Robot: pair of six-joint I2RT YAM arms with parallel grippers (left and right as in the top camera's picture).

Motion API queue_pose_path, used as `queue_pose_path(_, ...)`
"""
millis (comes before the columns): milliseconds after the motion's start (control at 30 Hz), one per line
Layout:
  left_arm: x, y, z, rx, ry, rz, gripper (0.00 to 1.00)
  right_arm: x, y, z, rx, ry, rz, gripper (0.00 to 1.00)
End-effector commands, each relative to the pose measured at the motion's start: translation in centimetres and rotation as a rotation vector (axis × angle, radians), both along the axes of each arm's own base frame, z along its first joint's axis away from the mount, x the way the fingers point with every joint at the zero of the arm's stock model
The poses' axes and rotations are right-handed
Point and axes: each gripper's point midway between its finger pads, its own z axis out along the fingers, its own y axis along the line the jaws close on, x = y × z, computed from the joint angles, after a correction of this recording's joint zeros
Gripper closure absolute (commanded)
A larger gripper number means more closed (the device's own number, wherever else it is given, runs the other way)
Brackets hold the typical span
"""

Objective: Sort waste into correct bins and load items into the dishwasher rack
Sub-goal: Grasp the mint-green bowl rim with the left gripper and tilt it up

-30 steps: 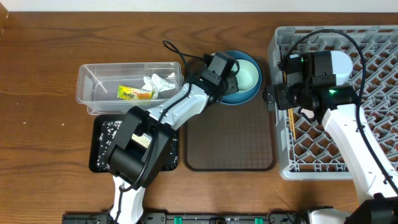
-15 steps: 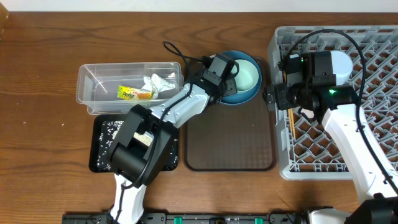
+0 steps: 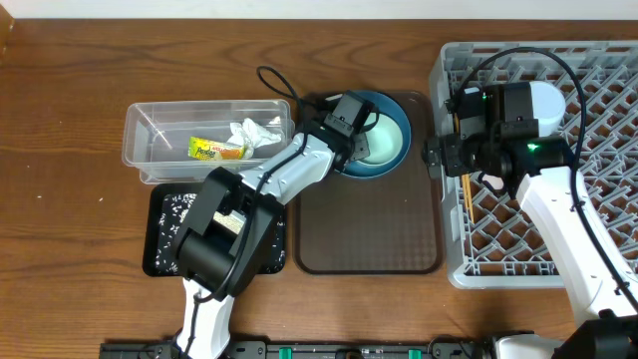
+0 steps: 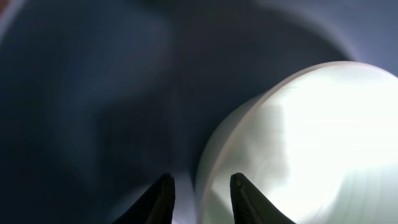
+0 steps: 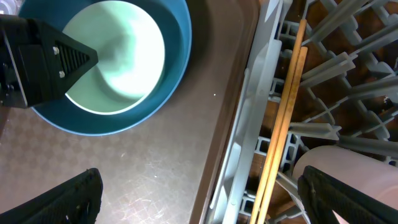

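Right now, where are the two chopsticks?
In the overhead view, the chopsticks lie inside the grey rack along its left edge, beside the brown tray.

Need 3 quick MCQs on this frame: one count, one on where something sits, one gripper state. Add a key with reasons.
1. How many chopsticks lie in the rack?
A. one
B. two
C. four

2. Where is the mint green bowl?
A. inside the dark blue bowl
B. in the rack
C. under the dark blue bowl

3. What state is the right gripper in?
A. shut on a chopstick
B. shut on the mint green bowl
C. open, gripping nothing

Key:
1 B: the right wrist view shows two sticks side by side along the rack's edge.
2 A: the blue rim rings the mint bowl in both the overhead and right wrist views.
3 C: its fingers stand wide apart at the frame's lower corners, closed on nothing.
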Motion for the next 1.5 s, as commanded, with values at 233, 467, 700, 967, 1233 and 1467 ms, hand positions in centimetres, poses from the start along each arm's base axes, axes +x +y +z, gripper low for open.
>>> queue_pose_path(233, 0.6, 0.5, 1.1, 0.008, -0.035, 0.016, 0.67, 0.0, -0.2, -0.1, 0.000, 0.005, -0.015, 0.01)
queue_pose_path(467, 0.9, 0.3, 5.7, -0.038, -0.108, 0.014, 0.94, 0.0, -0.1, -0.1, 0.001, 0.005, -0.015, 0.01)
queue_pose_path(700, -0.5, 0.5, 9.7, -0.073, -0.127, 0.000, 0.94, -0.2, 0.4, -0.1, 0.028, 0.011, 0.003, 0.01)
queue_pose_path(967, -5.0, 0.5, 10.1, -0.032, -0.012, -0.059, 0.94, -0.4, 1.9, 0.3, 0.101, 0.016, 0.047, 0.01)
queue_pose_path(1233, -8.1, -1.5, 9.6, 0.001, 0.033, -0.138, 0.94, -0.8, 3.3, 0.7, 0.175, 0.021, 0.092, 0.03)
queue_pose_path(1467, -9.4, -3.1, 10.2, -0.035, 0.041, -0.188, 0.94, -0.6, 3.2, 0.8, 0.171, 0.015, 0.090, 0.27)
